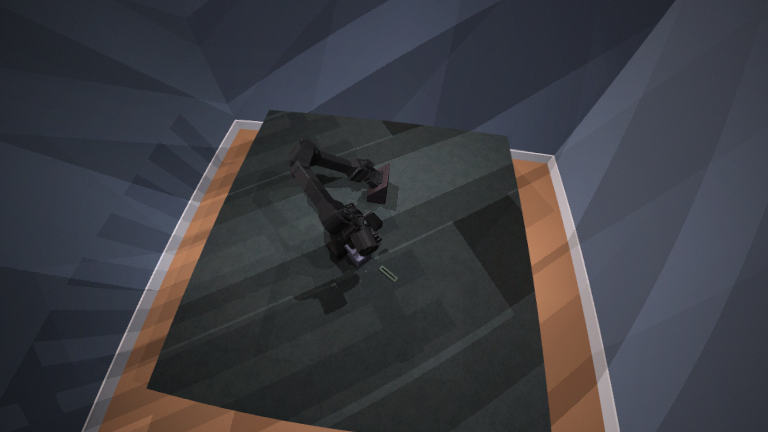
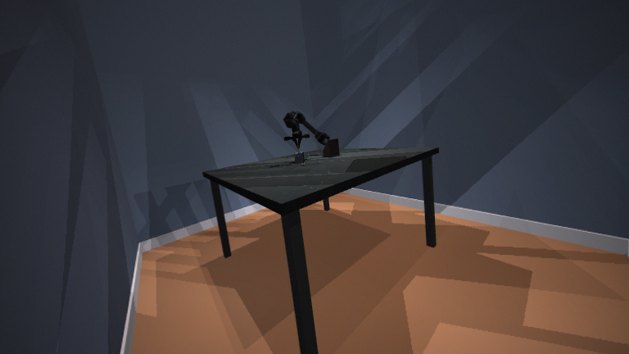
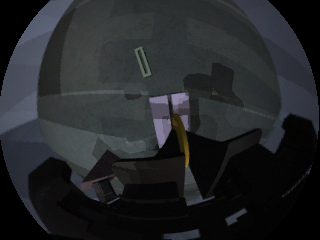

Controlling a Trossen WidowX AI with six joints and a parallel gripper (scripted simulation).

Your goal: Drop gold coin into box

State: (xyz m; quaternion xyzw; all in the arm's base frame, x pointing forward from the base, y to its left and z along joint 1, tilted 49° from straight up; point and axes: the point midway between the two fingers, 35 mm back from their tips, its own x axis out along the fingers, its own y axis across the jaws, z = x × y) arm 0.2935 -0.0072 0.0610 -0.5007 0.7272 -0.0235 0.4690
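My gripper (image 2: 298,145) (image 3: 175,131) is shut on the gold coin (image 3: 184,140) and holds it on edge, pointing down above the grey box. The box (image 1: 357,258) (image 2: 300,158) (image 3: 160,114) looks pale lilac-grey, with the dark slot (image 3: 170,102) running across its lid. In the wrist view the coin's far edge overlaps the near part of the slot line, and the coin looks roughly in line with it, slightly turned. Whether the coin touches or enters the slot is hidden. The holder (image 1: 390,271) (image 3: 140,63) stands empty beyond the box. The fingertips are hidden in the top view.
The arm's reddish-brown base block (image 1: 379,189) (image 2: 331,147) (image 3: 101,167) stands behind the gripper. The dark table (image 1: 430,348) (image 2: 260,185) carries the arm, box and holder. Broad shadows cross the table, and the arm's shadow falls beside the box.
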